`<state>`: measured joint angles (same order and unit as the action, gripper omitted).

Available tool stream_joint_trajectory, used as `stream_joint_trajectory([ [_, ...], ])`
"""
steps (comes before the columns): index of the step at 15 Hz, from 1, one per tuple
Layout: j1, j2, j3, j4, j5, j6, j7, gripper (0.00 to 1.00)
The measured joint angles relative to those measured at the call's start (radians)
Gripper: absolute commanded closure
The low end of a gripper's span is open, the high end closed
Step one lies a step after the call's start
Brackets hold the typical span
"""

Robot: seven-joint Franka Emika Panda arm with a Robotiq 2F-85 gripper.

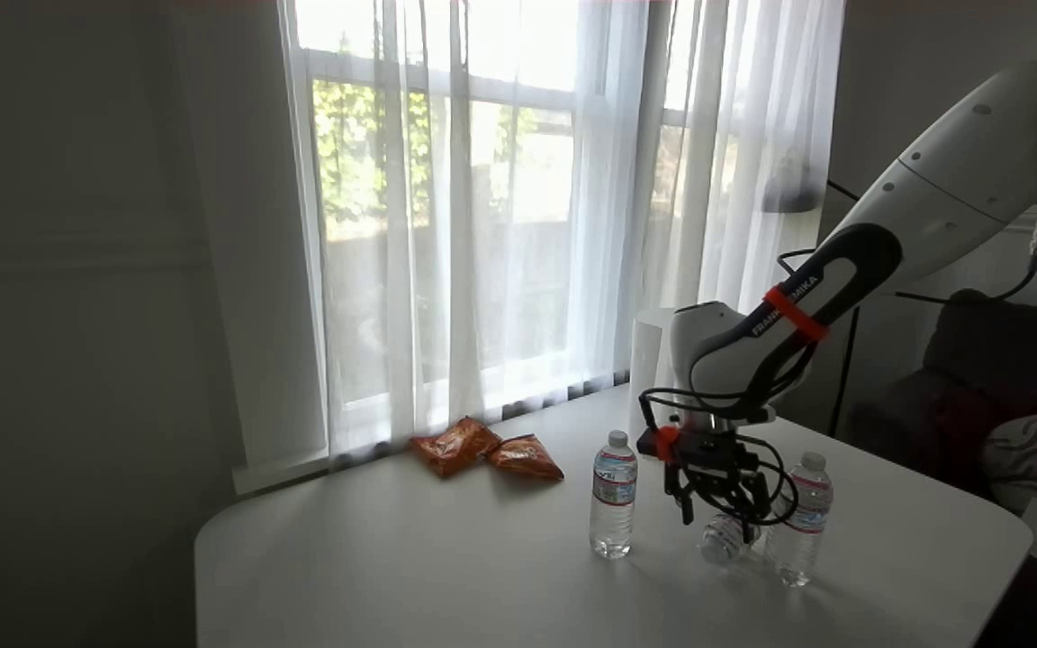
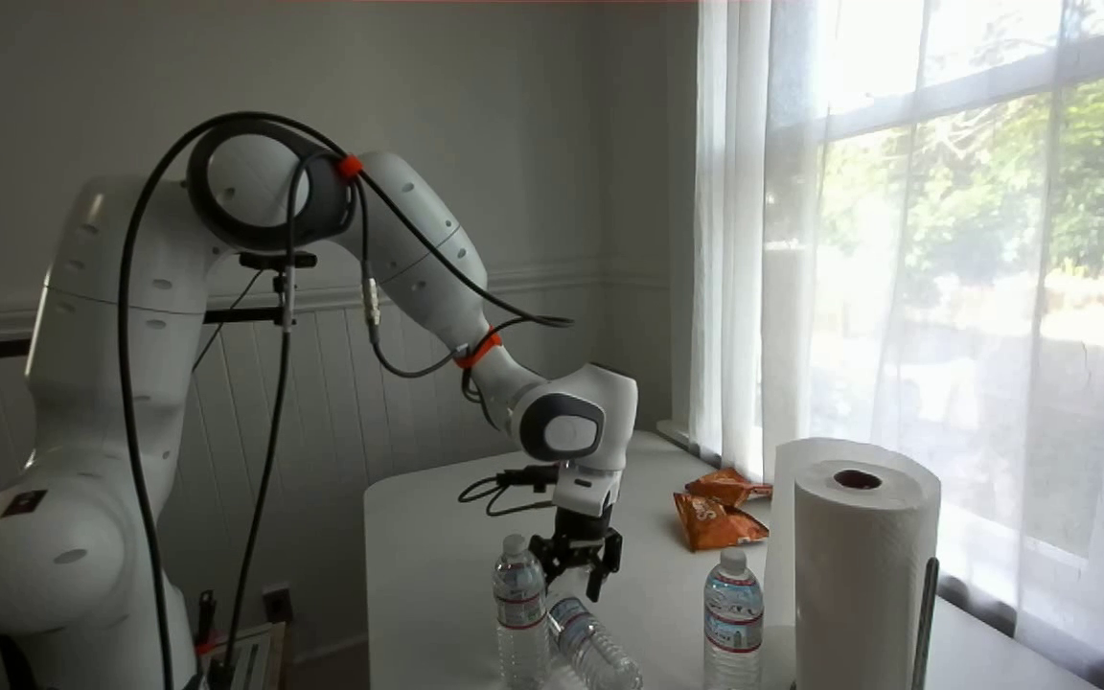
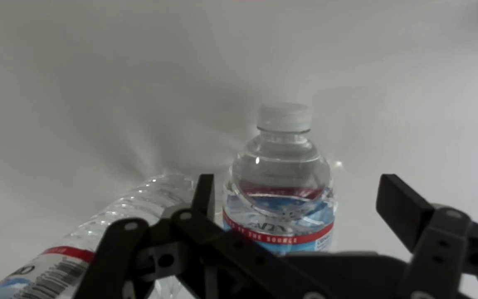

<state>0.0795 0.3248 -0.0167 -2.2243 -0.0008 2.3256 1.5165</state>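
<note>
My gripper [image 3: 299, 203] is open, with a wide gap between its black fingers [image 3: 405, 207]. In the wrist view, a lying clear water bottle [image 3: 280, 174] with a white cap shows in that gap, nearer the left finger; its lower part is hidden by the gripper. Both fingers look apart from it. An upright bottle is partly behind the left finger. In an exterior view, the gripper [image 1: 717, 522] hangs low over the lying bottle [image 1: 720, 540], between two upright bottles, one on the left [image 1: 613, 504] and one on the right [image 1: 802, 526].
Two orange snack bags [image 1: 455, 447] lie by the window on the white table [image 1: 392, 558]. A paper towel roll [image 2: 863, 575] stands on the window side, close to an upright bottle [image 2: 732, 618]. Loose cables [image 1: 784, 504] loop around the wrist.
</note>
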Motion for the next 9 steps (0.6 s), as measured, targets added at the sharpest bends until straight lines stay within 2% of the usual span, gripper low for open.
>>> stream_joint_trajectory([
  [2,0.003,0.006,-0.004,-0.001,-0.016,0.0,0.0,0.13],
  [3,0.003,0.009,-0.005,-0.001,-0.02,0.0,0.0,0.32],
  [4,0.003,0.011,-0.006,-0.001,-0.02,0.0,0.0,0.41],
  [7,0.003,0.014,-0.007,-0.003,-0.02,0.0,0.001,0.61],
  [9,0.003,0.011,-0.009,-0.002,-0.02,0.0,0.001,0.68],
])
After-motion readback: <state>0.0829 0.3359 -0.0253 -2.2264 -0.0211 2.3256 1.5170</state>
